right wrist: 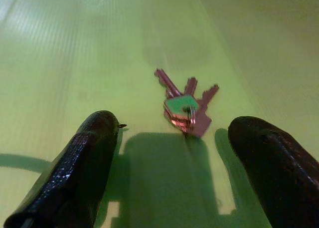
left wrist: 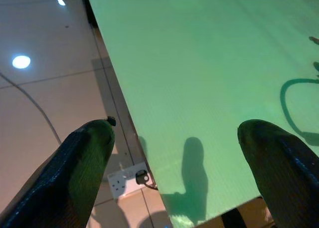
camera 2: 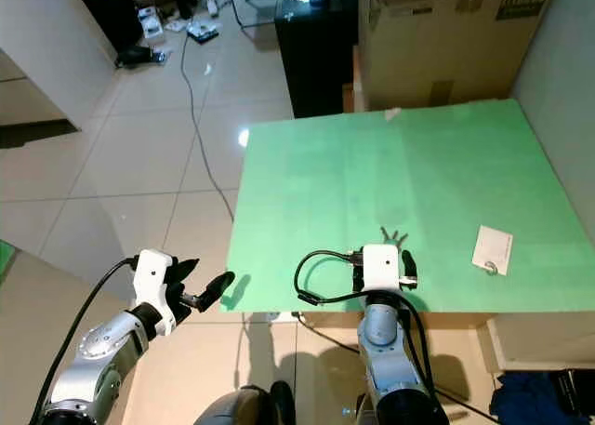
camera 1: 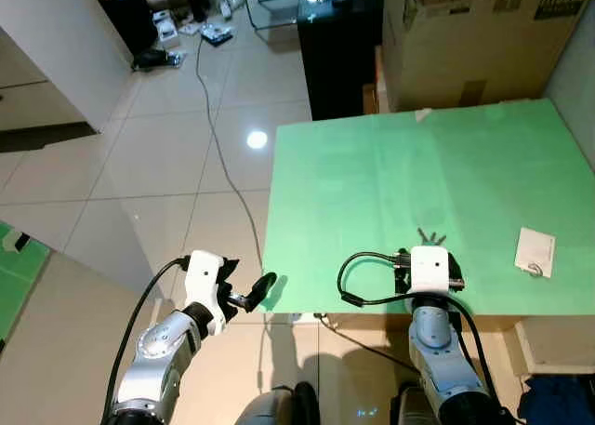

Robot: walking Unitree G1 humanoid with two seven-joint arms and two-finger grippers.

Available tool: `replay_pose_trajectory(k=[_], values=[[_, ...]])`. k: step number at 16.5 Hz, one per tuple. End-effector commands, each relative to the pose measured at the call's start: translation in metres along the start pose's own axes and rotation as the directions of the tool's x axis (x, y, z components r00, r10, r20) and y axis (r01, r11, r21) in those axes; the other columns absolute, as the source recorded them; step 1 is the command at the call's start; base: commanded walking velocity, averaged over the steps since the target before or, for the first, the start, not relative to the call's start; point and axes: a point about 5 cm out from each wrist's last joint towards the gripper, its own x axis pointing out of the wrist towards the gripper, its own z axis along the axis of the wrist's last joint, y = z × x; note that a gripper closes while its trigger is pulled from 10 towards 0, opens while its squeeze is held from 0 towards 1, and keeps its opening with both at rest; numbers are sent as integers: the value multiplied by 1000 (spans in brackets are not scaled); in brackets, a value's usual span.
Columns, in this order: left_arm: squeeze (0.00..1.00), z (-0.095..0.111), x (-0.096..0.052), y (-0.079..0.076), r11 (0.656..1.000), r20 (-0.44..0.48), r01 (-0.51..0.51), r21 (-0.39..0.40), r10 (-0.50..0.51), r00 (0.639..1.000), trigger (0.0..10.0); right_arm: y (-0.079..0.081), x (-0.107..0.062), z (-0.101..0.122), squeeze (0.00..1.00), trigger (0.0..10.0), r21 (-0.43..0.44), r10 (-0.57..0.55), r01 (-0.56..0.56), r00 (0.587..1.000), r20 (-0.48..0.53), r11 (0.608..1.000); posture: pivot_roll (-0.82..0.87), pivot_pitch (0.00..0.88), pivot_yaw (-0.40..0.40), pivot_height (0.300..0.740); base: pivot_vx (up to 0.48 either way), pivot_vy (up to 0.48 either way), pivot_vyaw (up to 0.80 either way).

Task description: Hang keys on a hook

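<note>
A green surface (camera 1: 390, 174) fills the view ahead, standing on a glossy tiled floor (camera 1: 158, 165) with a cable (camera 1: 216, 146) trailing across it and a large cardboard box (camera 1: 474, 34) at the far side. A white card (camera 1: 535, 251) lies near the right edge. The keys (right wrist: 185, 106) lie flat on the surface near its front edge, just ahead of the right gripper (right wrist: 184, 163), whose jaws are spread wide. The left gripper (left wrist: 179, 158) hovers off the surface's near left corner, jaws also spread.

A white card (camera 1: 535, 251) lies on the green counter (camera 1: 390, 183), with a cardboard box (camera 1: 474, 34) and black cabinet (camera 1: 335, 53) beyond it
</note>
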Motion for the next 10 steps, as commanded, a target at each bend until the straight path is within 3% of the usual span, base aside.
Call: replay_pose_trajectory(k=[1, 10], values=[[0, -4, -7, 6, 1000, -22, -21, -1, 21, 1000, 10000, 5, -5, -3, 0, 10000, 13, 4, -4, 1000, -19, 1000, 4, 220, 235, 740, 0, 0, 0], [0, -3, -9, 6, 1000, -22, -16, 0, 16, 1000, 10000, -11, 1, -4, 0, 10000, -13, -42, 42, 999, -10, 999, 6, 220, 236, 740, 0, 0, 0]])
